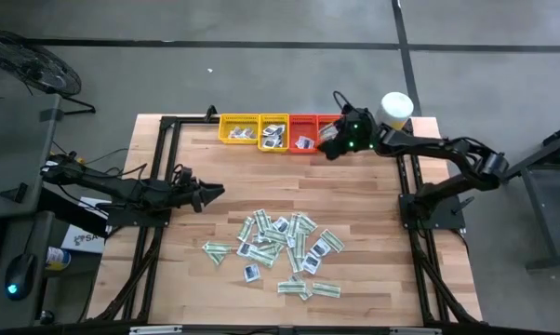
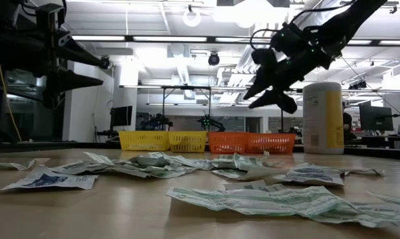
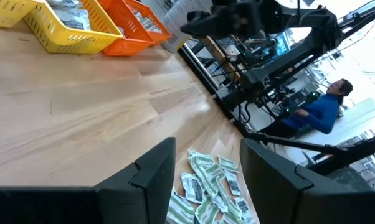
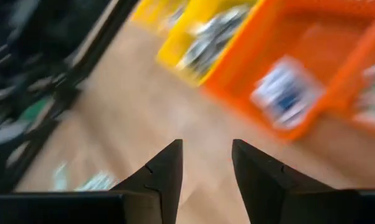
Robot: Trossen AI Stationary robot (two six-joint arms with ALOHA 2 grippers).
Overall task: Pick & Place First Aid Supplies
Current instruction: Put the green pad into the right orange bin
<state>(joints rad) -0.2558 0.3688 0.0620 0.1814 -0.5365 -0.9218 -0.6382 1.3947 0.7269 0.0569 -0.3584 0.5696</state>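
On the wooden table's point(image 1: 206, 298) left side, the left gripper point(image 1: 215, 193) hovers above bare boards with its two dark fingers point(image 3: 151, 180) spread apart and nothing between them, pointed toward the middle of the table. Just beyond it, toward the centre and near edge, the first aid supplies point(image 1: 282, 249) lie scattered in a loose heap: narrow white-and-green strips mixed with small white squares bearing a dark blue centre, several overlapping, a few strips lying apart at the edge of the pile. From table height the packets point(image 2: 266, 196) show flat and crumpled across the foreground. Along the far edge stands a row of trays, two yellow trays point(image 1: 254, 130) at the left touching two red trays point(image 1: 308, 132) at the right, each already holding some packets. Over the right end of the red trays, the right gripper point(image 1: 332, 147) hangs in the air above the trays, tilted downward, its fingers point(image 4: 159, 177) parted with an empty gap between them; a white-and-blue packet point(image 4: 284, 93) lies in the red tray below. Just beside that arm, at the table's far right corner, stands a tall white-and-yellow canister point(image 2: 323, 118), upright. A person in a blue top point(image 3: 321, 111) sits in the room beyond the table.
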